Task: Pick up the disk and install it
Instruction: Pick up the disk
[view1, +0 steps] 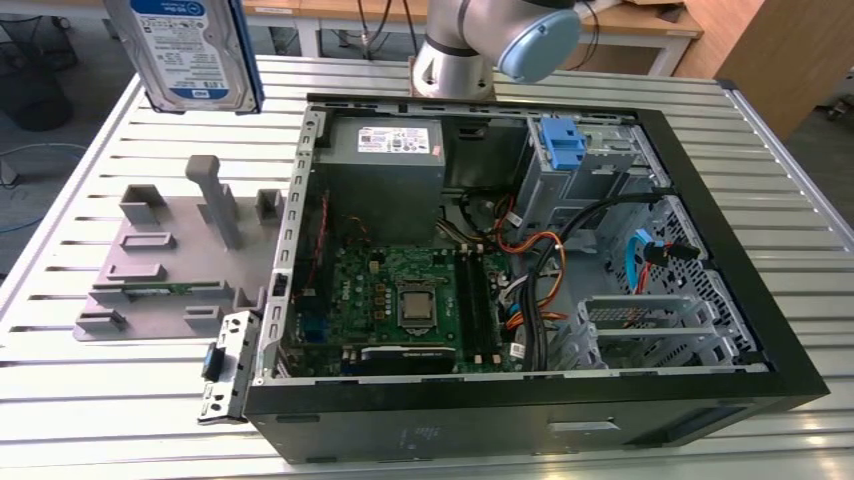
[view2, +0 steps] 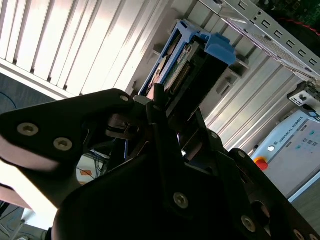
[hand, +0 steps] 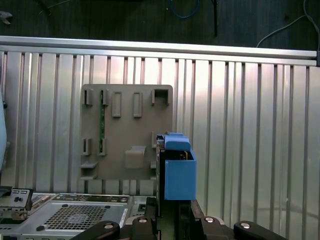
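Closest to us, one black claw (view2: 172, 107) clamps one blue-framed silver disk (view1: 187, 50), aloft in the exterior view's upper left over one slatted metal bench (view1: 80, 150), beside one open black computer case (view1: 534, 415).

Over the fixture plate (view1: 147, 275), the disk (view1: 187, 50) — computer case (view1: 507, 415) at the exterior view's right

One disk (view1: 187, 50) is counted off to the side of the one computer case (view1: 507, 415); one grey fixture plate (view1: 160, 285) is spotted beside that case.
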